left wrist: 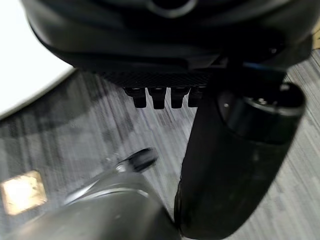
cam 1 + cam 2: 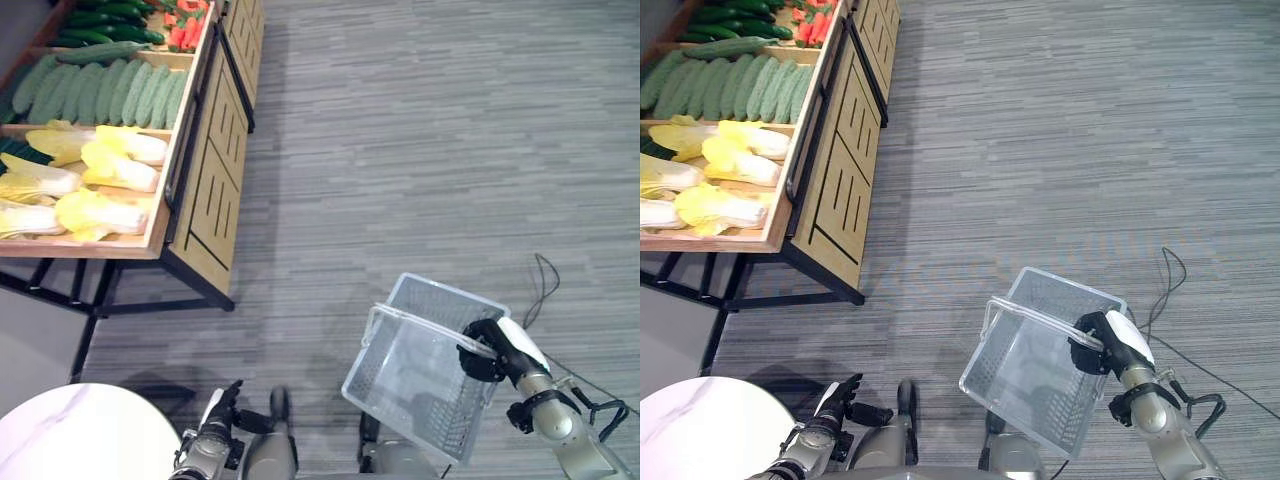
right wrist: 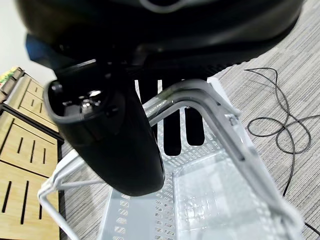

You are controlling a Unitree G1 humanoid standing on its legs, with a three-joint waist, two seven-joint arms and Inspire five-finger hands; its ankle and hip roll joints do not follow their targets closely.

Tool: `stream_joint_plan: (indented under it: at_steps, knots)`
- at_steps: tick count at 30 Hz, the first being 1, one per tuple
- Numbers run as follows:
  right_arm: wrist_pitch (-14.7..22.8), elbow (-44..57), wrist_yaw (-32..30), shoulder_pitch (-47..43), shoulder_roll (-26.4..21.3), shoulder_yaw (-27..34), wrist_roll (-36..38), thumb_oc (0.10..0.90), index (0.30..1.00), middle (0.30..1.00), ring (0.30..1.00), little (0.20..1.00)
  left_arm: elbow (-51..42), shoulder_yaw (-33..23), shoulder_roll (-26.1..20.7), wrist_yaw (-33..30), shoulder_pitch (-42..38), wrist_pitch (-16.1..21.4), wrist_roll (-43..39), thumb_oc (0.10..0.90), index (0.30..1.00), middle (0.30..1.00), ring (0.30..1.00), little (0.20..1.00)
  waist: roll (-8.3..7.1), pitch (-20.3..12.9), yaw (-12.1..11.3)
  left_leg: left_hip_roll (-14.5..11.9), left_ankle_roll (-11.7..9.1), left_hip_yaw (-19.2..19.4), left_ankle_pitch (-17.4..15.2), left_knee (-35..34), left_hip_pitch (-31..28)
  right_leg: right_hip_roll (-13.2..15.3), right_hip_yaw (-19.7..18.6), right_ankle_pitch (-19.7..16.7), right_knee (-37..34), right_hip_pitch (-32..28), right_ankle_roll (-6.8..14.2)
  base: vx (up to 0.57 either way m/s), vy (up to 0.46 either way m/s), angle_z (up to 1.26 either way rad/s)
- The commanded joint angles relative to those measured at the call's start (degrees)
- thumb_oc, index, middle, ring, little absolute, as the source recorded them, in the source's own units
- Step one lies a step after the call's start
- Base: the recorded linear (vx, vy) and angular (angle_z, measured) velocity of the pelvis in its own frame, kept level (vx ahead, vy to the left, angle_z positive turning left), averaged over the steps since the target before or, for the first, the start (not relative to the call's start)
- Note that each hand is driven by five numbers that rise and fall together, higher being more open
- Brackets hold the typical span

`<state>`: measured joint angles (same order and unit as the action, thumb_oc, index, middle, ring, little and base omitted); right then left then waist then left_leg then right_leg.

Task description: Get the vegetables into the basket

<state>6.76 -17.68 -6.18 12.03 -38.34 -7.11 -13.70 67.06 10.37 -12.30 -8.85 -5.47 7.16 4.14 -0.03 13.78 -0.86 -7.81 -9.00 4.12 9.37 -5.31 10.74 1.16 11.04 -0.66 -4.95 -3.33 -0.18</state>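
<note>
Fingers of the right robot hand [image 2: 492,350] are curling round the basket [image 2: 425,375] handle – carrying it empty, vegetables [image 2: 95,165] far away; left robot hand [image 2: 222,410] is hanging open.

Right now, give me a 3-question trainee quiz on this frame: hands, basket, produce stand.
1. True or false: the clear plastic basket already holds vegetables.
2. Which hand grips the basket's handle? A. right hand B. left hand
3. Fill in: the pale yellow-leaved cabbages lie on the wooden ____.

Key: 1 false, the basket is empty. 2 A; the left hand hangs low, holding nothing. 3 produce stand, beside ridged green gourds.
</note>
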Motion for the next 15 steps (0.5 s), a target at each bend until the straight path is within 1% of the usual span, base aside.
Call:
stream_joint_plan:
  at_steps: [1,3,5,6,7,8,10,12,14,15]
  knots:
    - [5.5,9.7,-3.3,-2.4,-3.0,5.4,0.4,0.400,0.300,0.300,0.300,0.300,3.2,1.9,-2.6,-0.8,3.4,-1.8,2.2,0.900,1.000,1.000,1.000,1.000,-0.73,-2.3,-0.9,-0.9,0.8,3.7,4.5,1.2,0.6,3.9,-4.7,2.6,5.7,-1.9,7.2,0.31,0.148,-0.44]
    - [5.1,9.2,-3.2,-2.2,-2.1,4.8,-0.5,0.400,0.300,0.300,0.300,0.300,3.5,2.2,-2.4,-0.6,3.5,-1.7,2.8,0.900,1.000,1.000,1.000,1.000,-0.82,-3.2,-1.1,-0.7,1.3,5.3,4.4,1.1,-0.4,4.8,-4.3,3.0,5.7,-2.9,8.0,0.26,0.163,-0.56]
    - [4.7,9.6,-2.9,-2.2,-1.5,5.0,-1.0,0.400,0.300,0.300,0.300,0.300,3.6,2.6,-2.3,0.0,3.5,-1.7,3.7,0.900,1.000,1.000,1.000,1.000,-1.39,-3.8,-1.0,0.4,2.4,7.4,3.1,1.1,-1.5,6.4,-5.3,3.0,6.5,-3.0,8.9,0.32,0.261,-0.40]
    - [4.5,9.2,-2.9,-2.8,-0.9,4.5,-1.2,0.400,0.300,0.300,0.300,0.300,3.1,3.1,-2.5,0.1,3.5,-1.7,4.5,0.900,1.000,1.000,1.000,1.000,-2.01,-4.0,-0.8,1.2,3.6,8.9,1.8,1.2,-2.6,7.5,-6.2,1.4,8.1,-2.1,10.0,0.24,0.220,-0.22]
    - [4.5,9.2,-2.9,-2.8,-0.8,4.5,-1.2,0.400,0.300,0.300,0.300,0.300,3.1,3.0,-2.5,0.2,3.5,-1.7,4.5,0.900,1.000,1.000,1.000,1.000,-2.10,-4.1,-0.9,1.2,3.7,9.2,1.7,1.2,-2.7,7.6,-6.4,1.4,8.2,-2.0,10.0,0.23,0.227,-0.27]
    - [4.4,9.0,-2.7,-3.3,-0.4,4.0,-1.1,0.400,0.300,0.300,0.300,0.300,2.5,3.2,-2.9,0.1,3.4,-1.6,4.7,0.900,1.000,1.000,1.000,1.000,-2.87,-4.1,-0.8,2.2,4.8,10.5,0.6,1.3,-3.5,8.6,-7.0,0.1,10.4,-1.3,10.9,0.14,0.150,-0.23]
    - [4.2,8.2,-2.8,-4.5,0.2,2.9,-1.3,0.400,0.300,0.300,0.300,0.300,2.2,3.1,-3.3,0.0,3.0,-1.8,3.9,0.900,1.000,1.000,1.000,1.000,-3.10,-4.0,-0.9,2.7,6.1,11.3,-0.5,1.1,-4.5,8.8,-8.1,-2.3,14.2,1.1,11.7,0.17,0.182,-0.39]
    - [4.1,7.8,-2.5,-5.4,0.6,1.9,-1.3,0.400,0.300,0.300,0.300,0.300,1.0,2.6,-3.8,-0.2,2.9,-1.8,2.9,0.900,1.000,1.000,1.000,1.000,-3.49,-3.2,-1.0,3.8,7.5,11.9,-2.1,1.1,-6.3,9.1,-9.0,-5.5,21.8,4.3,12.6,0.15,0.174,-0.41]
    - [4.1,7.7,-2.4,-5.9,1.1,1.4,-1.1,0.400,0.300,0.300,0.300,0.300,0.8,2.8,-4.1,-0.3,2.5,-1.9,2.4,0.900,1.000,1.000,1.000,1.000,-2.98,-2.5,-0.5,4.1,8.4,12.0,-3.3,0.4,-8.6,8.1,-9.4,-9.3,28.7,8.6,13.4,0.15,0.171,-0.17]
    - [4.0,7.2,-2.4,-6.0,1.4,1.3,-1.1,0.400,0.300,0.300,0.300,0.300,0.1,3.0,-4.3,-0.2,2.4,-1.9,2.1,0.900,1.000,1.000,1.000,1.000,-2.79,-2.0,-0.2,4.3,8.7,12.0,-3.9,0.3,-9.5,8.3,-8.6,-10.4,30.6,10.4,13.5,0.16,0.160,-0.02]
